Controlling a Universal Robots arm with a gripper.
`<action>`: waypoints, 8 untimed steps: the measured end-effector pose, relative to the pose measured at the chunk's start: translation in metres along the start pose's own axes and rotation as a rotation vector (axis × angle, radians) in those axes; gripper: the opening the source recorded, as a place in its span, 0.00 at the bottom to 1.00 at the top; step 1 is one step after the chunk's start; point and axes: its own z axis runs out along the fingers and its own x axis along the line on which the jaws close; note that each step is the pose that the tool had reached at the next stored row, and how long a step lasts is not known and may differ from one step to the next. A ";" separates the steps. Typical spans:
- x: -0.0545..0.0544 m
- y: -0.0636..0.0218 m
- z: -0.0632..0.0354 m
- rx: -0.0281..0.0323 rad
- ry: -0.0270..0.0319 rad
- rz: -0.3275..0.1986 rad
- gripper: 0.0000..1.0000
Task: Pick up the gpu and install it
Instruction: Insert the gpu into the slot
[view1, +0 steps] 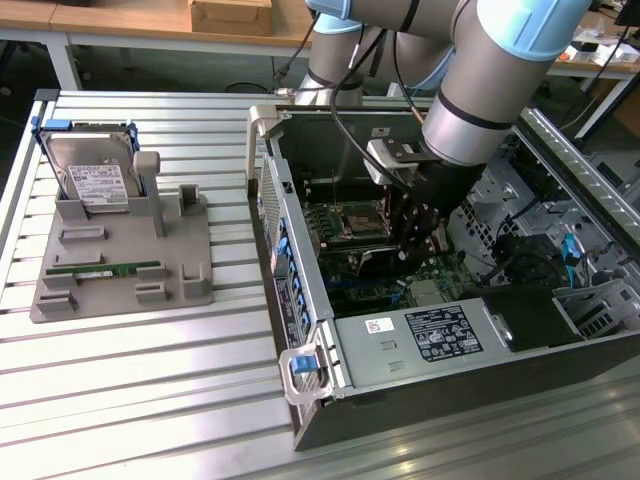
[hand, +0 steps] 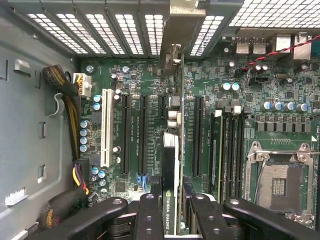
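One end effector (hand: 170, 212) down inside open PC case (view1: 300, 300), fingers (hand: 148, 215) clamped on gpu (hand: 170, 170). Gpu held edge-on, upright over motherboard (hand: 210, 125) among expansion slots, bracket end toward rear vents. Outside case, on bench (view1: 150, 380): grey fixture tray (view1: 120, 290) holding hard drive (view1: 92, 175) and green memory stick (view1: 105, 270).

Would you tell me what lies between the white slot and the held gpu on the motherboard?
In the wrist view, two empty black expansion slots lie between the white slot and the gpu, held edge-on by the fingers.
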 end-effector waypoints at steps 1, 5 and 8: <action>-0.001 0.0000 0.0000 0.0000 0.0002 0.000 0.27; -0.005 0.0011 -0.0002 0.0000 0.0005 0.000 0.27; -0.009 0.0036 -0.0002 0.0000 0.0006 0.000 0.27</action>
